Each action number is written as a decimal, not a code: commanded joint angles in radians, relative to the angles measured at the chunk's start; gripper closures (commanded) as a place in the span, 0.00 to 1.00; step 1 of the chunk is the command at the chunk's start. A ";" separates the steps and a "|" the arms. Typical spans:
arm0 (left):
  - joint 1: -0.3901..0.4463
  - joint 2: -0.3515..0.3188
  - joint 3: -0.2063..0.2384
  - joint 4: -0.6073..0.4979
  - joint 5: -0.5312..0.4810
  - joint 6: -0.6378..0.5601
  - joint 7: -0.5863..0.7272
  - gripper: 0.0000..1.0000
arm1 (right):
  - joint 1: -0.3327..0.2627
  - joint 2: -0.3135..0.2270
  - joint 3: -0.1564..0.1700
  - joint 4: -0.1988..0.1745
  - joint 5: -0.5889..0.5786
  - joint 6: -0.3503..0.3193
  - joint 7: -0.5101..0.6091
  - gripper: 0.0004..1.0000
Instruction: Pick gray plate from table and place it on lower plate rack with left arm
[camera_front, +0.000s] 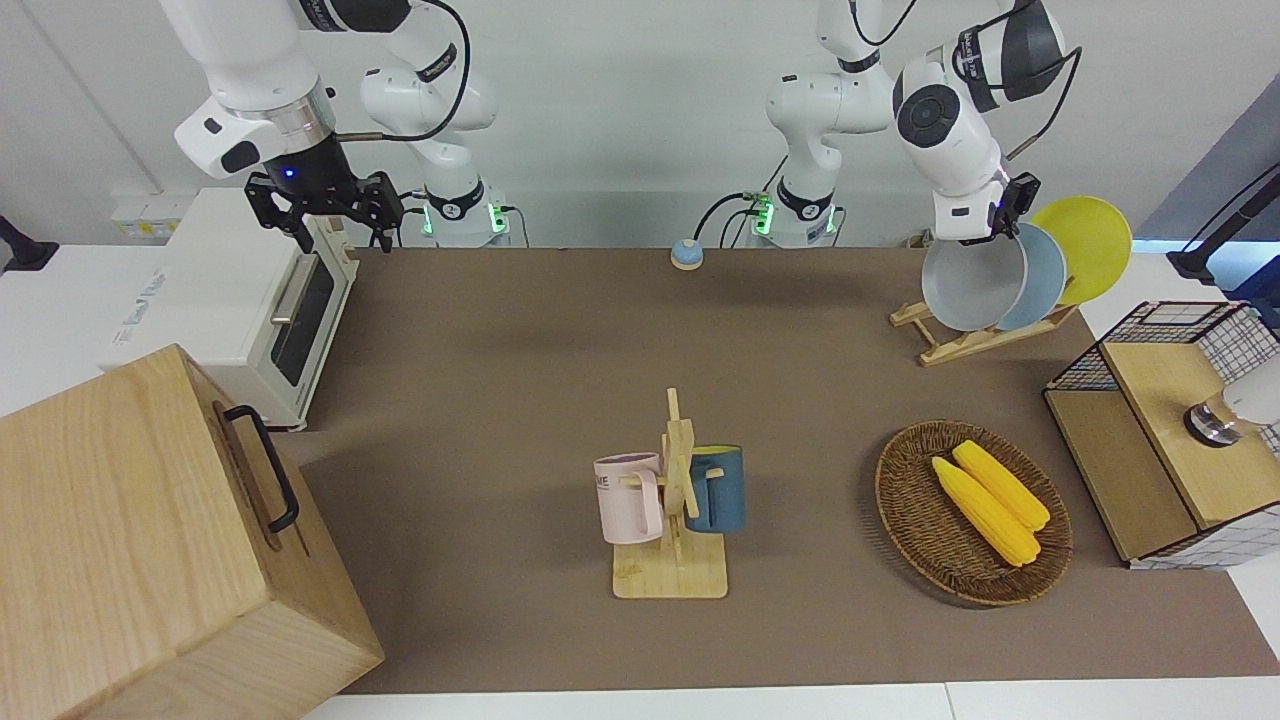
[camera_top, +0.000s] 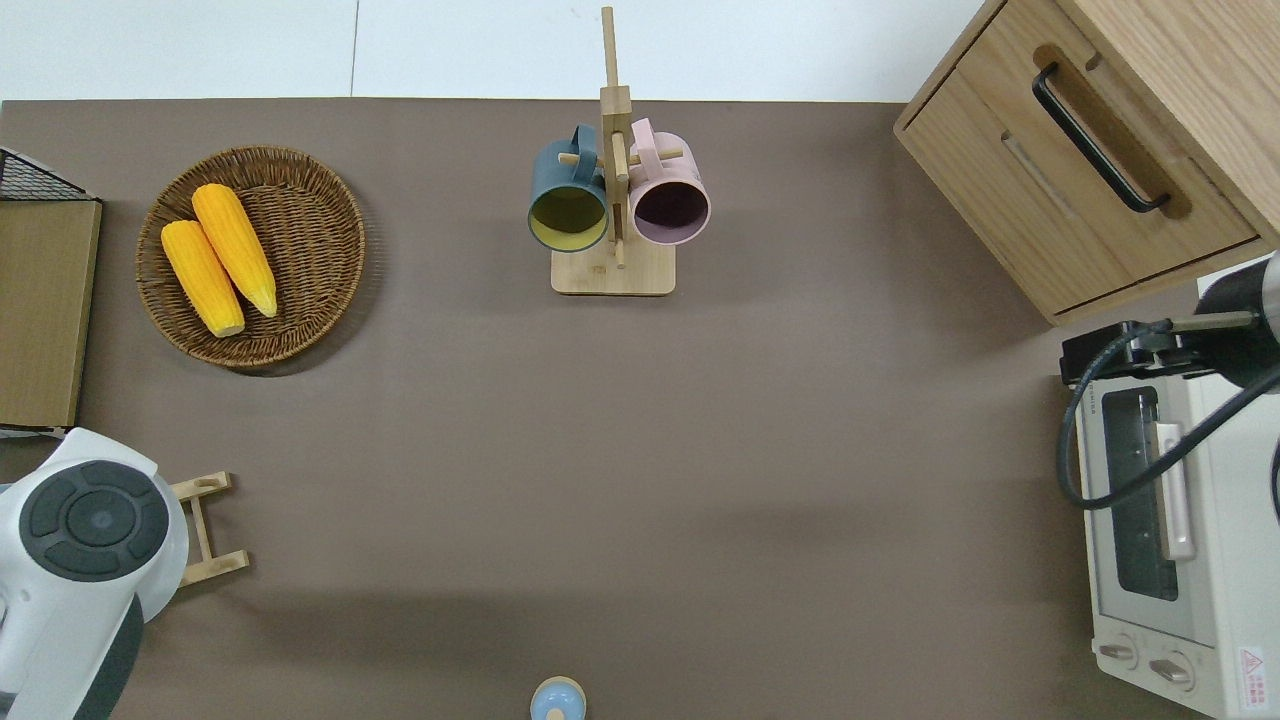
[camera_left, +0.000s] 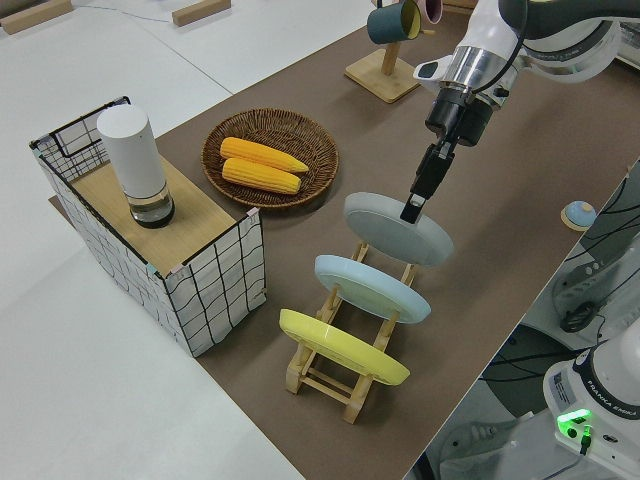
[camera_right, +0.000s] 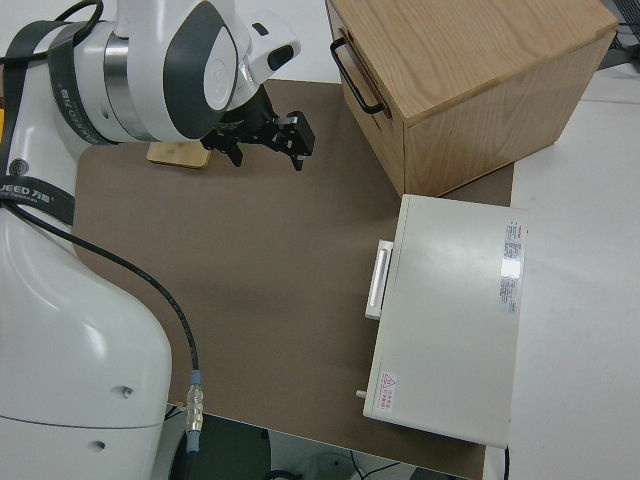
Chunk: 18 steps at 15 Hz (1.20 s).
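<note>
My left gripper is shut on the upper rim of the gray plate, also seen in the left side view, where the fingertips pinch the rim. The plate stands tilted on the lower plate rack, at its end toward the right arm. Beside it lean a light blue plate and a yellow plate. Whether its lower edge rests on the rails I cannot tell. In the overhead view the left arm hides most of the plate; the rack's end shows. My right arm is parked, its gripper open.
A wicker basket with two corn cobs lies farther from the robots than the rack. A wire-sided shelf with a white cylinder stands at the left arm's end. A mug stand, toaster oven, wooden cabinet and a small blue knob are also there.
</note>
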<state>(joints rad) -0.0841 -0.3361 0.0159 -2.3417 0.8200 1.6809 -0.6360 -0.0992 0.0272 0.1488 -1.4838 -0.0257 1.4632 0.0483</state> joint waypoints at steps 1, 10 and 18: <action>-0.008 0.002 -0.002 -0.030 0.039 0.019 -0.062 1.00 | -0.002 0.002 0.003 0.005 0.004 -0.006 0.004 0.02; -0.011 0.048 -0.017 -0.074 0.065 0.054 -0.198 1.00 | -0.002 0.002 0.003 0.005 0.004 -0.006 0.004 0.02; -0.019 0.095 -0.034 -0.085 0.085 0.057 -0.272 1.00 | -0.002 0.002 0.003 0.005 0.004 -0.006 0.004 0.02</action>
<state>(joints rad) -0.0886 -0.2496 -0.0226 -2.4104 0.8763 1.7314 -0.8697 -0.0992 0.0272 0.1488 -1.4838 -0.0258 1.4632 0.0483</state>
